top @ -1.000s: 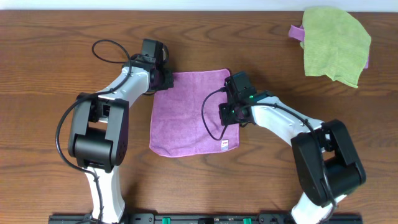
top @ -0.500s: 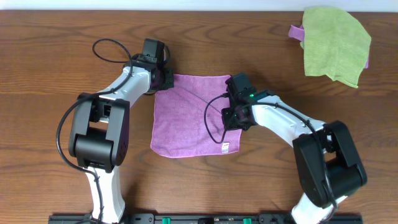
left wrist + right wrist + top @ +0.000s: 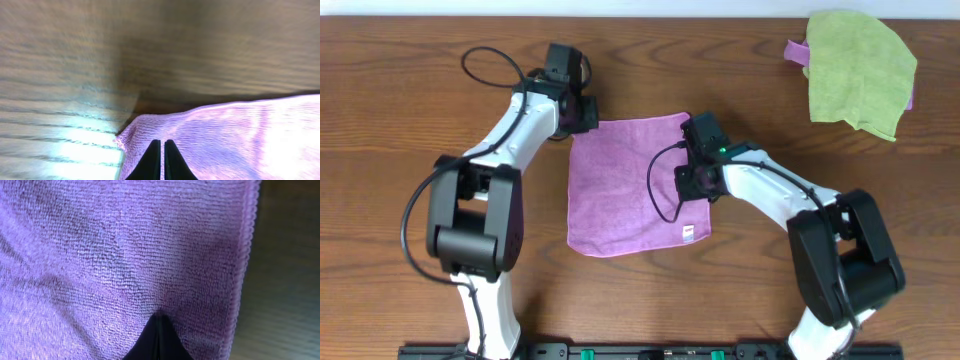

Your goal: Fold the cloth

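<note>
Cloth (image 3: pixel 625 190) lies flat, left tool (image 3: pixel 160 142) shut above it and right tool (image 3: pixel 159 315) shut, resting on it.

The counter (image 3: pixel 380 80) is dark brown wood with a long grain running side to side. A pale strip (image 3: pixel 620 8) shows beyond its far edge and a black rail (image 3: pixel 650 352) lines the near one. Bright light glares off the wood (image 3: pixel 60 150) in the left wrist view. A lime-green cloth (image 3: pixel 860 70) lies crumpled in the far right corner.
</note>
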Available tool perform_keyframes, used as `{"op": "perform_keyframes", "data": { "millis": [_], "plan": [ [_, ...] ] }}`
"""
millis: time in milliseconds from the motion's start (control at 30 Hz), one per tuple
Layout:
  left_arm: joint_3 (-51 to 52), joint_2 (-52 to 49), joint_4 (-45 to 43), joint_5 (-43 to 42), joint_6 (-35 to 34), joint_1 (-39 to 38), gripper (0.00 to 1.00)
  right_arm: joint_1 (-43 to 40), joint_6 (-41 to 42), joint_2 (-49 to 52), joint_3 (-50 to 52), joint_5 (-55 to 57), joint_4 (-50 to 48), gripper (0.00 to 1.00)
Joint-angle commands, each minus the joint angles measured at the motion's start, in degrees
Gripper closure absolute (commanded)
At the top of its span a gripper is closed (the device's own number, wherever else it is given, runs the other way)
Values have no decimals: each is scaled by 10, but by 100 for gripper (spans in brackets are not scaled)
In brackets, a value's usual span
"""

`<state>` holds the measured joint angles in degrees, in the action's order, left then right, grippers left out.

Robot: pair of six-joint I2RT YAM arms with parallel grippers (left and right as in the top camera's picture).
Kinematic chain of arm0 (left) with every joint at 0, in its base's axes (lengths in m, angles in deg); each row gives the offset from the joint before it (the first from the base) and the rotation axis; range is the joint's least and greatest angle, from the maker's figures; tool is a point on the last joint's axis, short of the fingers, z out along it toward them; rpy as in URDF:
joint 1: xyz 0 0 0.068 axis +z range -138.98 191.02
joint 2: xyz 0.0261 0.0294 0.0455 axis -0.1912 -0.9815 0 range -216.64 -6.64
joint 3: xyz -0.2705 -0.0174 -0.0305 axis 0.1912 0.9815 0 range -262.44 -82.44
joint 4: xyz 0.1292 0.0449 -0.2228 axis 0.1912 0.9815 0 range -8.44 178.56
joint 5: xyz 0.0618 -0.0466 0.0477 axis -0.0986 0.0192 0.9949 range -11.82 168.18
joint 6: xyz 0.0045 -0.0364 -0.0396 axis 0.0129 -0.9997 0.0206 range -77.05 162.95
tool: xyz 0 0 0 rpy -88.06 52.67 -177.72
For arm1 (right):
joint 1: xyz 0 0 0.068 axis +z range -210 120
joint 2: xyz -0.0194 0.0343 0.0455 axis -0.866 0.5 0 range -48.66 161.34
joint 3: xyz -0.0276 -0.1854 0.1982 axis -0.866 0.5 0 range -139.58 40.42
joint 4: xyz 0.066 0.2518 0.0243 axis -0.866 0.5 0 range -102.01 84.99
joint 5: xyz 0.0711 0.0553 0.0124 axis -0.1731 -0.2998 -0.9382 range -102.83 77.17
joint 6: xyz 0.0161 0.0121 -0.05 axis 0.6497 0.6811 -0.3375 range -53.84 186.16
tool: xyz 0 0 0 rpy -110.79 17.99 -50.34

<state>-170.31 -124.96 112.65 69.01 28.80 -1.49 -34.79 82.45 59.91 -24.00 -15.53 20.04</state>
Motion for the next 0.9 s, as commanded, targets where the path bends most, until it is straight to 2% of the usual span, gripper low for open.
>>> {"op": "perform_keyframes", "data": {
  "millis": [0,233,433,533,633,867],
  "plan": [
    [-17,49,3,0,24,3,94,3,8,20,-35,42,12,99],
    [-14,57,19,7,26,3,94,3,4,20,-62,42,30,99],
    [14,52,42,67,29,10,94,3,3,20,-62,54,48,99],
    [41,52,40,59,28,28,94,3,3,20,-62,57,48,99],
    [80,52,28,15,28,49,94,3,0,20,-62,57,48,99],
    [109,52,-22,3,29,40,94,3,-1,20,-62,57,46,99]
  ]
}}
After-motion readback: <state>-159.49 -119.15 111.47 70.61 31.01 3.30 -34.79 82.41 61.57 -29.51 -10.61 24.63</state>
